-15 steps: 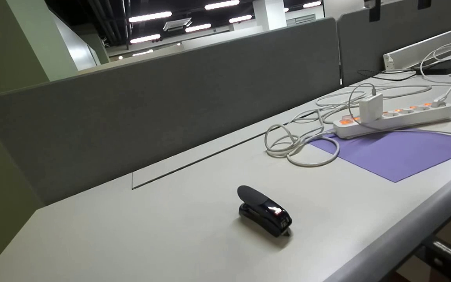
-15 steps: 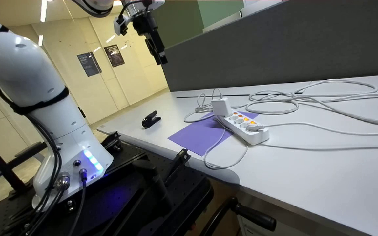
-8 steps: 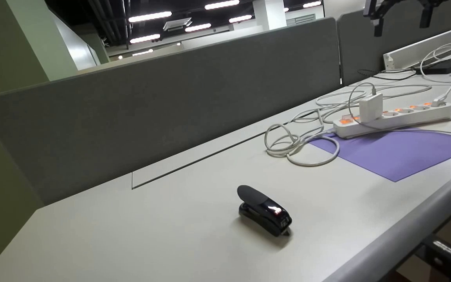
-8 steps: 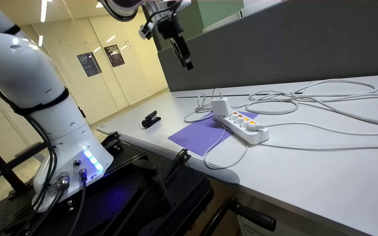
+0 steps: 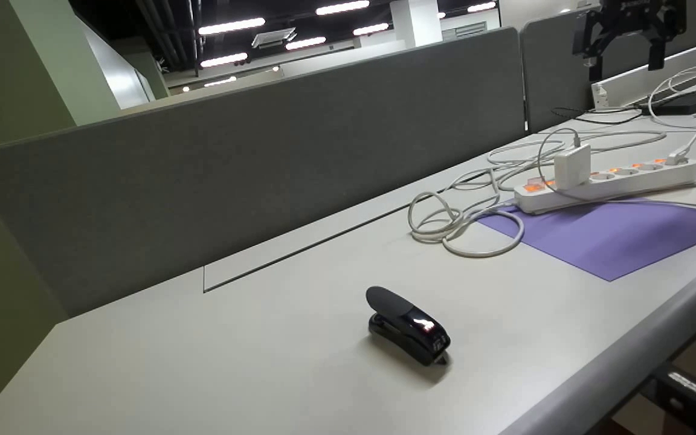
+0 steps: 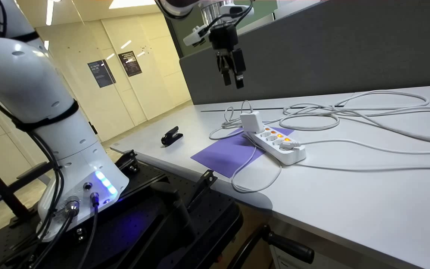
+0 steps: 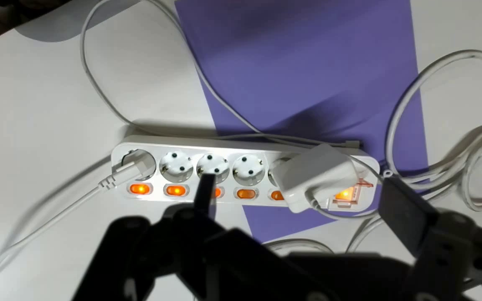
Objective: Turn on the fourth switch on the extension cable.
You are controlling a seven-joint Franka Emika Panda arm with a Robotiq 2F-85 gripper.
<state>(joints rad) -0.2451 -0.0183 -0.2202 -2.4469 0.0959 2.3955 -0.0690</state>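
The extension cable is a white power strip [image 7: 229, 175] lying on the desk; it shows in both exterior views [image 5: 644, 186] [image 6: 294, 157]. In the wrist view, the two leftmost orange switches [image 7: 140, 189] [image 7: 176, 190] glow. A switch [image 7: 218, 192] to their right is partly hidden by my left finger. The switch [image 7: 246, 194] right of that finger looks duller. Another dull switch [image 7: 277, 195] is partly covered by a white charger [image 7: 316, 173]. My gripper [image 7: 301, 188] is open and empty, in the air above the strip, seen in both exterior views [image 5: 626, 63] [image 6: 233, 84].
A lit larger switch [image 7: 344, 194] with a clear cover sits at the charger end. A plug [image 7: 130, 171] fills the far-end socket. White cords [image 6: 312, 129] loop around. A purple sheet [image 6: 222, 153] and black stapler-like object [image 6: 171, 136] lie on the desk. A grey partition [image 6: 330, 48] stands behind.
My gripper has moved down and toward the power strip, and now points more straight down. It has come further into an exterior view. The strip, cords and black object have not moved.
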